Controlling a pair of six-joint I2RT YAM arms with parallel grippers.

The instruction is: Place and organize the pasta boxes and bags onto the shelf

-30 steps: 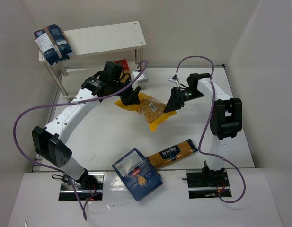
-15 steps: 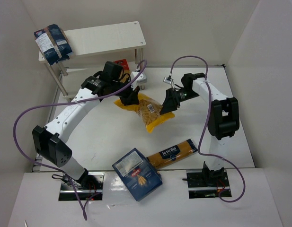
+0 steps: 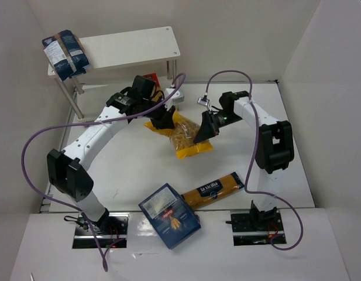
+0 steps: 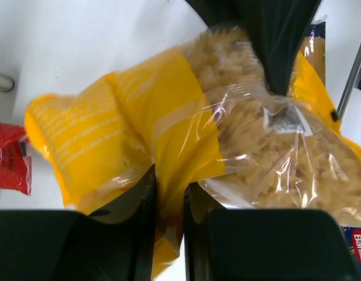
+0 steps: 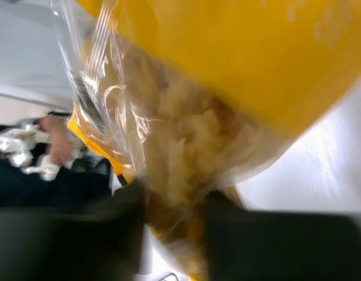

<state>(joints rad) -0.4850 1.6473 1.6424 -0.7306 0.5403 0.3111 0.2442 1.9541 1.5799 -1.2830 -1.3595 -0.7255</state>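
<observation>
The yellow clear-window bag of short pasta (image 3: 185, 139) hangs between both arms over the middle of the table. My left gripper (image 3: 164, 122) is shut on a yellow fold at the bag's (image 4: 168, 117) left end, as the left wrist view (image 4: 168, 202) shows. My right gripper (image 3: 202, 133) is shut on the bag's (image 5: 186, 140) other end, with plastic and pasta pinched between its jaws (image 5: 174, 205). The blue box (image 3: 168, 215) and the orange-and-navy spaghetti pack (image 3: 214, 189) lie near the front edge. Dark blue bags (image 3: 64, 54) rest on the left end of the white shelf (image 3: 139, 44). A red pack (image 3: 150, 77) peeks out behind my left arm.
White walls close in the table on the left, back and right. Purple cables loop from both arms. The shelf's thin legs (image 3: 75, 99) stand at the back left, just behind my left arm. The red pack (image 4: 10, 164) lies on the table near a leg.
My right gripper moved left to the bag and closed from open onto its right end. The bag has bunched up shorter between the two grippers. The left arm's elbow shifted slightly.
</observation>
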